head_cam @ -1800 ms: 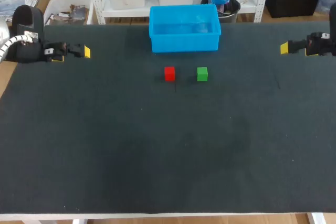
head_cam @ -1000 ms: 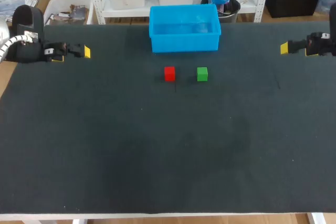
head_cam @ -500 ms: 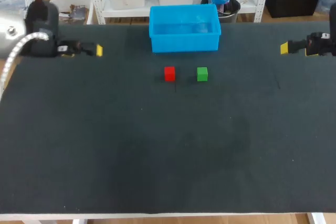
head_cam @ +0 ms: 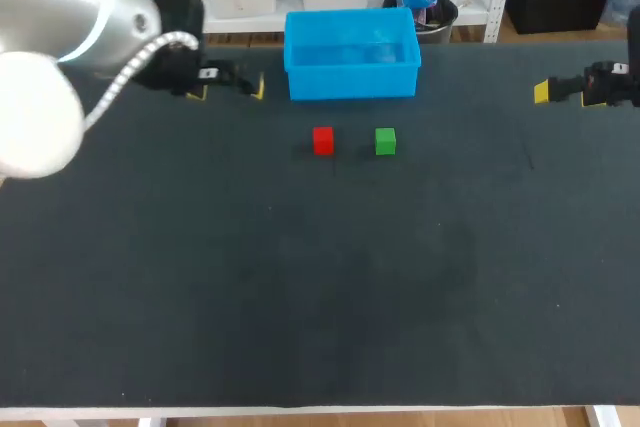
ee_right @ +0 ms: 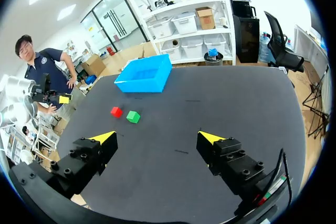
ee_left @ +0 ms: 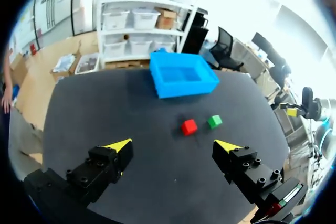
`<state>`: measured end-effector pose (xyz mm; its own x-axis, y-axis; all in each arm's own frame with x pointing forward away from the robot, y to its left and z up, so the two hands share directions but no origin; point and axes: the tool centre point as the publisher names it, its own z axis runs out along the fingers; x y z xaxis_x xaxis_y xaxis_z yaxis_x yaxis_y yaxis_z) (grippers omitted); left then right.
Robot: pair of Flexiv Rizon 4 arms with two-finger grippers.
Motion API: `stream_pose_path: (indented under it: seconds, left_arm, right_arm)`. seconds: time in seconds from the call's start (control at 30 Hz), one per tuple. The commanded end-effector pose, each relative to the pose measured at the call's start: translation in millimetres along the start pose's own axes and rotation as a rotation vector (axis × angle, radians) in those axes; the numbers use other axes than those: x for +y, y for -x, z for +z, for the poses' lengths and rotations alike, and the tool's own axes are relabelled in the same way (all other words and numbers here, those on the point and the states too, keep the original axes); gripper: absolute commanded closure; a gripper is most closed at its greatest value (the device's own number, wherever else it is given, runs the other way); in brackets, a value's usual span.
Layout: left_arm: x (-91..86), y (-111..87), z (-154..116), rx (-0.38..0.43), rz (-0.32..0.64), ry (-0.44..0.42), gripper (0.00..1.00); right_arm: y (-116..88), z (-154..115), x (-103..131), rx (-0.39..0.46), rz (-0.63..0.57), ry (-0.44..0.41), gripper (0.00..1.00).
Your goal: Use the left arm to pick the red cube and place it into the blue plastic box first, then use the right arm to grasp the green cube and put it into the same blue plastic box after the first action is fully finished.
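Approaching the red cube: judged from the layout, this is the left arm's step in hand, since both cubes sit on the table and nothing is grasped.
Left gripper: its fingers are spread wide with nothing between them. It hangs above the table's far left part, near the left side of the blue plastic box and apart from the red cube.
Red cube: it rests on the dark table in front of the box, below the box's left half in the head view. In the left wrist view it lies ahead of the fingers, roughly midway between them.
Green cube: it stands just beside the red cube on that cube's right, with a narrow gap between them.
Blue plastic box: it sits at the table's far edge with its top open, and it looks empty.
Right gripper: its fingers are apart and empty. It sits over the table's right edge, well apart from both cubes, where it should probably wait.
Doing it well: centre the open fingers over the red cube, then descend straight. Closing along the near-far line would probably keep a finger out of the gap.
Risk: a finger coming down on the green cube's side could nudge that cube.
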<state>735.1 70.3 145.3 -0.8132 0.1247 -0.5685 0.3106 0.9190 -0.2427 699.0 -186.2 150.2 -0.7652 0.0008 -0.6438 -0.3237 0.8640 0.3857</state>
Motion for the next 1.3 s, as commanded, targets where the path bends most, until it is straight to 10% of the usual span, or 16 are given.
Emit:
stream_pose_path:
  seconds: [0.03, 0.8, 1.3]
  left_arm:
    - [-3.2, 5.2, 12.0, 0.013, -0.001, 0.111, 0.0]
    - [-9.3, 10.1, 24.7, 0.041, -0.043, 0.113, 0.0]
    - [-40.1, 18.4, 85.3, 0.204, -0.271, 0.343, 0.0]
  right_arm:
    - [0.2, 0.6, 0.1, 0.001, 0.0, -0.002, 0.0]
    - [0.2, 0.6, 0.1, 0.001, 0.0, -0.002, 0.0]
    - [0.2, 0.6, 0.1, 0.001, 0.0, -0.002, 0.0]
